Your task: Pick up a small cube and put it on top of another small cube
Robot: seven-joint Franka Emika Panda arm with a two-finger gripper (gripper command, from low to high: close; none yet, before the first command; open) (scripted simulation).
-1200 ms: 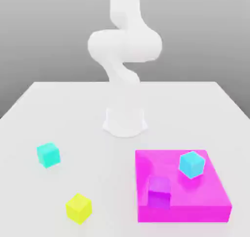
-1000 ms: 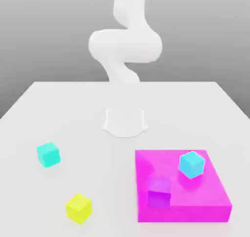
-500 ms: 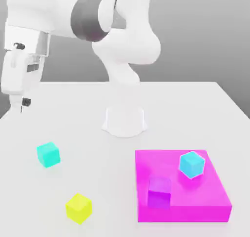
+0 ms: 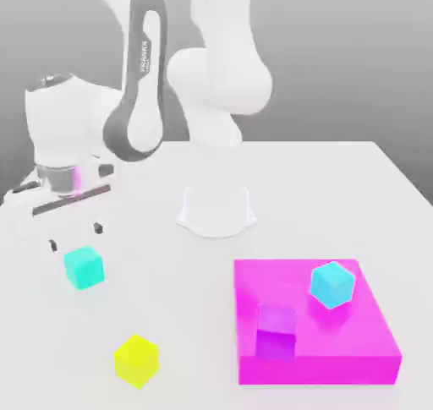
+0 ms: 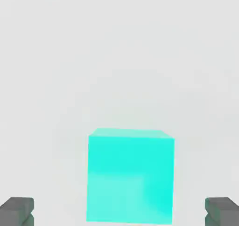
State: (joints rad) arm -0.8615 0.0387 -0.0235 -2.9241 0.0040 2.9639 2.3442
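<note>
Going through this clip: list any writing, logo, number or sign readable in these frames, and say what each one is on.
One marking: a line of small light lettering running lengthwise down the dark grey panel on the arm in the exterior view; it reads "FRANKA".
The turquoise cube, yellow cube, sky-cyan cube, purple cube, magenta slab and table: no text.

A white table (image 4: 338,180) stands before a plain grey backdrop (image 4: 355,53).

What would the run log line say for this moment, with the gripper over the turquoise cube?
phase: pre-grasp | gripper: open, above turquoise cube, empty | yellow cube: on table | blue cube: on magenta block
</note>
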